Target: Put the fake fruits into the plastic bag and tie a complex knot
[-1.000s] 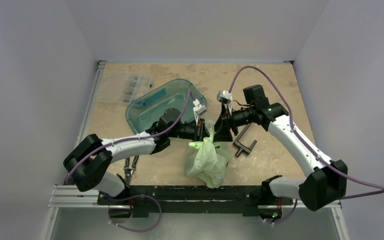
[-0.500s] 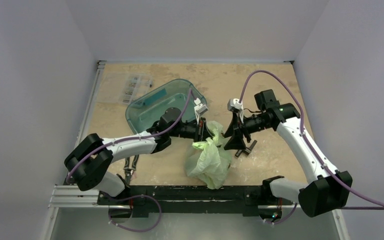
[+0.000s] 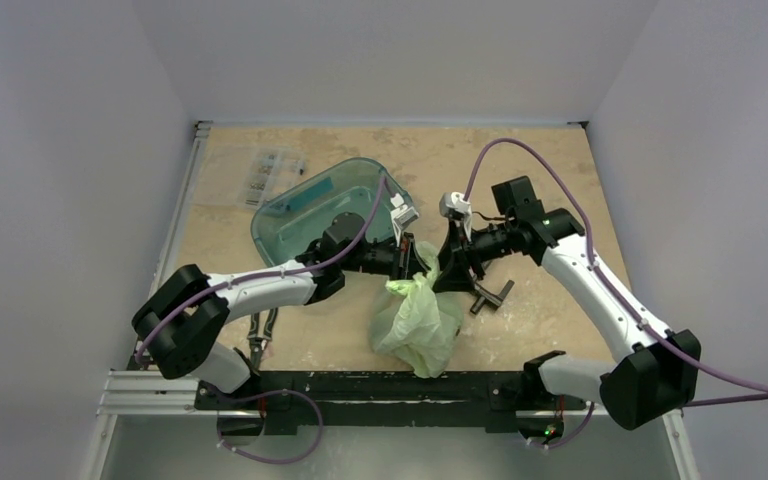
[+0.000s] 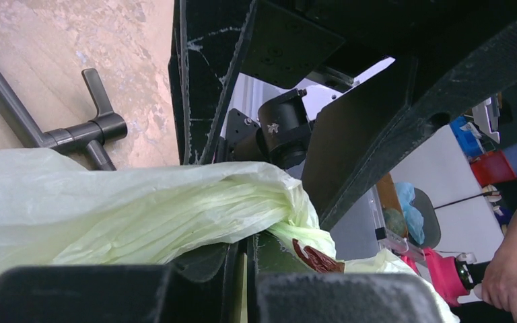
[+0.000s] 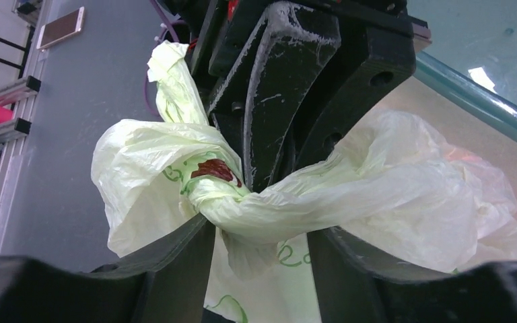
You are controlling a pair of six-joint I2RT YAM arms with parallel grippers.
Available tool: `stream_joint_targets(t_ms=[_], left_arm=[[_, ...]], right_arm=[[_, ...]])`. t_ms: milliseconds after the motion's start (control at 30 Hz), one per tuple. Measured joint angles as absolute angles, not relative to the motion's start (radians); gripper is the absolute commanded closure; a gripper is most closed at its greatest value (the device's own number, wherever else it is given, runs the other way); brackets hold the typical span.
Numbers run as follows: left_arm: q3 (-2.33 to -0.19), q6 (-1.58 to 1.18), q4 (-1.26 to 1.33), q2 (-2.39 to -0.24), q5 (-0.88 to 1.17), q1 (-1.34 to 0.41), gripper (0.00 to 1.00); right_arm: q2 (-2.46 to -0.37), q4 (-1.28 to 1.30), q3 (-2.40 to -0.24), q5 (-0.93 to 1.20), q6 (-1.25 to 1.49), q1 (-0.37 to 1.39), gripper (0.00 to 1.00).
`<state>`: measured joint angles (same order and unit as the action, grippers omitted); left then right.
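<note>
The plastic bag (image 3: 418, 318) sits slumped on the surface (image 3: 560, 180), its body bulging and its top gathered into a twisted neck (image 5: 256, 202). No fake fruits can be seen anywhere around the bag. They are probably inside it, though the crinkled film hides them.

The left pincer (image 3: 413, 264) reaches the bag's top from the bag's left. Its jaws are pressed together on the gathered plastic, most likely to keep the neck taut and anchored while the knot is worked. The right pincer (image 3: 445, 278) meets it from the bag's right. In the right wrist view its jaws stand spread on either side of the twisted strand, and they do not visibly squeeze it. That suggests it is placed to take a fresh grip or to lead a tail through.

A teal tub (image 3: 290, 215) lies beyond the bag to its left, and a dark clamp handle (image 3: 490, 293) lies just to the bag's right.

The task seems to be at the tying stage, and a slip of the thin film from the left pincer would loosen the twist.
</note>
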<state>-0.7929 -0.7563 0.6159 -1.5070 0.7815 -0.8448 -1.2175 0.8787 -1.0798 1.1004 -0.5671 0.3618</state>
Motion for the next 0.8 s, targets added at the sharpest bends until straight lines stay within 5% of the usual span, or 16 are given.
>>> stream_joint_targets(t_ms=[300, 567, 800], left_arm=[[-0.793, -0.732, 0.614, -1.507, 0.787, -0.845, 1.00], [-0.760, -0.695, 0.558, -1.480, 0.791, -0.811, 0.60], [-0.733, -0.625, 0.428, -1.332, 0.808, -0.690, 0.48]], right_arm=[[-1.217, 0.844, -1.071, 1.090, -0.515, 0.373, 1.00], [-1.213, 0.927, -1.082, 1.068, -0.595, 0.371, 1.00], [-1.213, 0.939, -1.094, 1.063, -0.629, 0.374, 1.00]])
